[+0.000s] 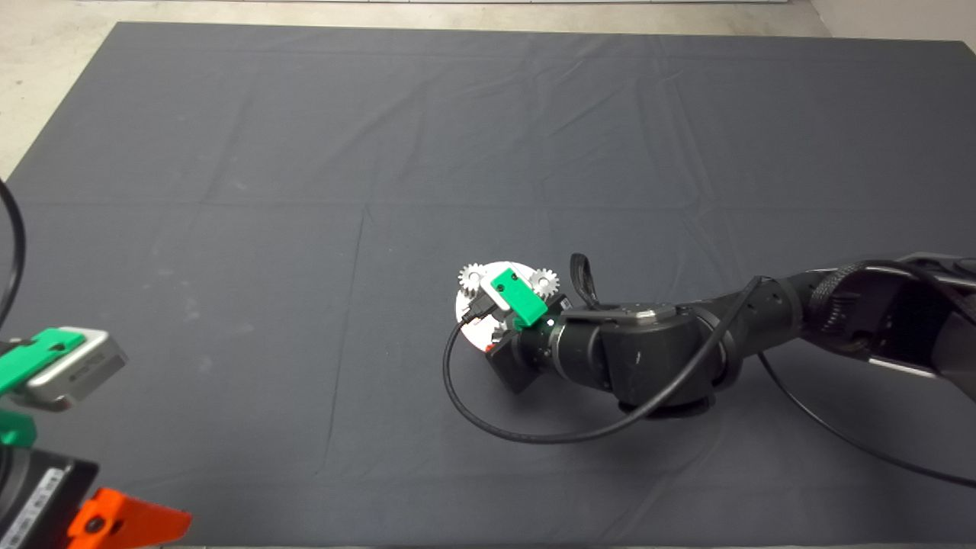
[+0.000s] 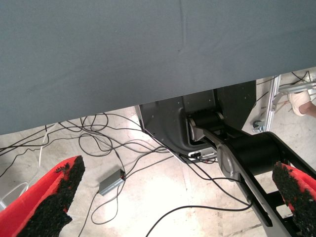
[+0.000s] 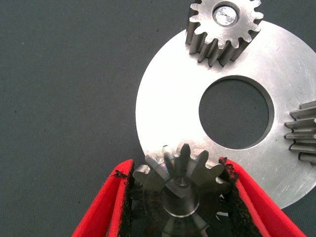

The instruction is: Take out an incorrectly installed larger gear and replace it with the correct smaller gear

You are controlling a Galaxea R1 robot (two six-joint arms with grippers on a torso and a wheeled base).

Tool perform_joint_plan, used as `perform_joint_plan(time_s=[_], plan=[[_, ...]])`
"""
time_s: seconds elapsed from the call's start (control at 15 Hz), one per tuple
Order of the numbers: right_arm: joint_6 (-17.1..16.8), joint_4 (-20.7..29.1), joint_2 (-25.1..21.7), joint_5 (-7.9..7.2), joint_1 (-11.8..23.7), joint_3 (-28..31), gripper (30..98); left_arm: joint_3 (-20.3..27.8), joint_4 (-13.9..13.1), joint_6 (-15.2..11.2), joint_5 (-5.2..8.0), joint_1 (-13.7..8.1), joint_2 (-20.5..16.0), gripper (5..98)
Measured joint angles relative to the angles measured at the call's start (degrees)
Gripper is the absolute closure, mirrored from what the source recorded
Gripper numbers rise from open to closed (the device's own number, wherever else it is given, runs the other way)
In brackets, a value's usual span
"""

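**R tool clamped on small gear at the plate**

R tool [image 3: 180, 197]: both red fingers [image 3: 106, 207] closed on the smaller gear [image 3: 180, 180], black pads touching the teeth on either side. Gear sits at the plate edge, lower centre of the right wrist view, teeth overlapping the rim of the round steel plate [image 3: 163, 98]. Can't tell if it's seated on a pin or just held over it.

Plate: flat disc w/ a big round centre hole, dark mat showing through. Second small gear [image 3: 222, 29] stands on the plate at upper right of the wrist view, shiny pin end in its bore. Third gear [image 3: 303, 131] is cut off at the right edge, only teeth showing.

Head view: R arm comes in from the right edge, wrist over the plate [image 1: 467, 309] just right of frame centre. Two small gears [image 1: 471, 273] show at the plate's upper rim, either side of the green wrist cam mount. Black cable loops on the mat [image 1: 305, 152] below the plate.

L tool [image 2: 177, 197]: parked at lower left of the head view, fingers wide apart, nothing between them. Its wrist view shows the mat edge, floor cables, a small grey box and a shoe at far right.

Larger gear: not visible in any view. No readable labels or writing.
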Motion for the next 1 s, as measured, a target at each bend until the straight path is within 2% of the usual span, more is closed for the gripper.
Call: perform_joint_plan(time_s=[1.0], plan=[[0.00, -1.04, -0.48, 0.46, -0.02, -0.37, 87.1, 0.00, 0.00, 0.00, 0.00, 0.00, -0.02, 6.0]])
